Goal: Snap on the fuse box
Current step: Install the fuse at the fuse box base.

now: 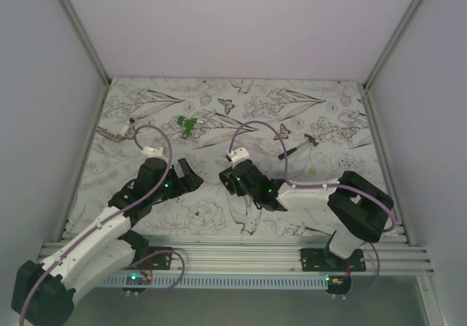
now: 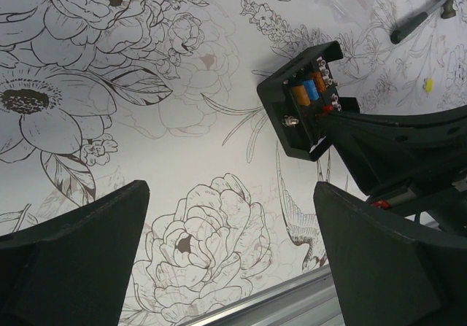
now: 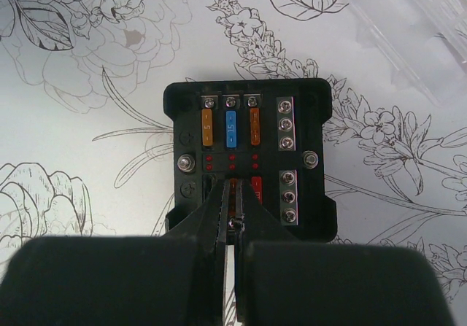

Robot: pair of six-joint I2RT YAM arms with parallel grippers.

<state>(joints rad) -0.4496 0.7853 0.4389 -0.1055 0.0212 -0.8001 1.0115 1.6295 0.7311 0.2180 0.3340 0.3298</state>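
1. The fuse box [image 3: 248,158] lies face up near the middle of the tabletop [image 3: 87,144]. The right tool [image 3: 232,220] is closed to a slit, with its tips down in the box's near row of fuses. I cannot tell whether it pinches a fuse. If it does, lifting away could pull that fuse out or drag the box askew.
2. What looks like a clear cover [image 3: 419,27] lies apart from the box, on its far side, not yet on. Being transparent, it is easy to mis-grasp. Set down skewed, only one edge might latch.
3. The left tool [image 2: 232,195] hangs wide and empty, to the left of the box. Unless the box is steadied, pressing could make it slide or tip.
4. The two tools are near each other, so they could collide over the box.
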